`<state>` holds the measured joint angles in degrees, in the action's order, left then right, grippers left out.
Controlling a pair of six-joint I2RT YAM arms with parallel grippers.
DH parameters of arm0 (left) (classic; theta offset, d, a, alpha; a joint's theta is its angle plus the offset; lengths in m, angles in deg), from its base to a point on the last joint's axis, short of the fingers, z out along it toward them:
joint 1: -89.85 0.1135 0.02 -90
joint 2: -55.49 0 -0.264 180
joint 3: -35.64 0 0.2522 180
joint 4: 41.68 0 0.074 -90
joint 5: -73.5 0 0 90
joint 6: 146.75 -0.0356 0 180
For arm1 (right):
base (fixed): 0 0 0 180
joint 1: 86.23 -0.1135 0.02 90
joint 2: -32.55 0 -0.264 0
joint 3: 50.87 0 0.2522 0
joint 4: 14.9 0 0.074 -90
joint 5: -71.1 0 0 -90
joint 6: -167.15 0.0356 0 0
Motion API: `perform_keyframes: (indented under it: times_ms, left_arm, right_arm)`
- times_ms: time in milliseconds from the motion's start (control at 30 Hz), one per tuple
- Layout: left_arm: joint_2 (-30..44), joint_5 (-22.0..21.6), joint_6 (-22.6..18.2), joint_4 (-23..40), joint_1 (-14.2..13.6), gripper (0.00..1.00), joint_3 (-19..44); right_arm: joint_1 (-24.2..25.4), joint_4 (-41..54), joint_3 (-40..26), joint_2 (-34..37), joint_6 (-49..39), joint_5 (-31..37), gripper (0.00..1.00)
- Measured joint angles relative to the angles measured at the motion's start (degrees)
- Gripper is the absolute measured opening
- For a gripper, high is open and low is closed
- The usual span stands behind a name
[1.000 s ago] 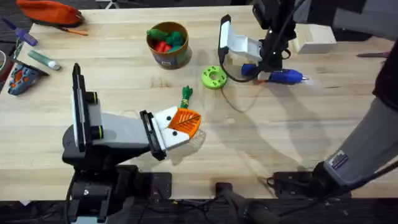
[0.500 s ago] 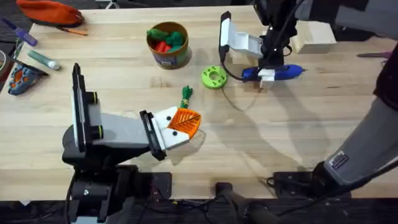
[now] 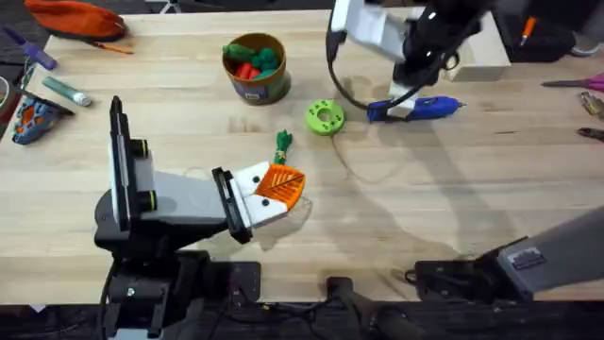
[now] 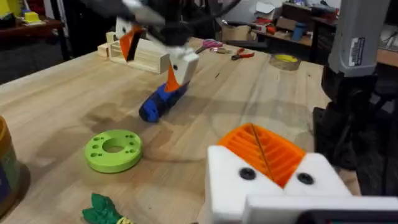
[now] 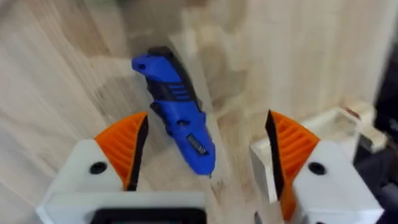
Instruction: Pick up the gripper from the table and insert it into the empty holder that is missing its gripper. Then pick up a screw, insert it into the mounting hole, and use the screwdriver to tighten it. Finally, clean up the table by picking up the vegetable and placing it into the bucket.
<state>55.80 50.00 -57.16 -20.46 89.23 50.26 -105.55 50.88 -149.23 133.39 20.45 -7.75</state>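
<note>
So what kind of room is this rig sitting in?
Probably a workshop or robotics lab. The arms work on a wooden bench with a blue electric screwdriver lying on it, and the left wrist view shows cluttered desks with hand tools behind.

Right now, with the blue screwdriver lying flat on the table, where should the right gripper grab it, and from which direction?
Probably the thick blue body of the screwdriver near its middle, from straight above. It lies on its side, and the open right gripper hovers above it.

One screwdriver (image 3: 420, 109), one bucket (image 3: 255, 68), one green disc (image 3: 325, 118), one vegetable (image 3: 282, 146) outside the bucket, one wooden box (image 3: 478, 55).
</note>
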Motion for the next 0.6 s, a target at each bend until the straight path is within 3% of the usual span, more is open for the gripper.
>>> perform_keyframes:
  times_ms: [267,600]
  left_arm:
    - [-0.02,0.0,0.0,0.0,0.0,0.008,0.0]
    - [-0.02,0.0,0.0,0.0,0.0,0.008,0.0]
  right_arm:
    - [-2.84,0.03,0.0,-12.36,17.8,-0.02,0.991]
    - [-6.33,1.15,0.0,-24.58,47.87,-0.09,0.991]
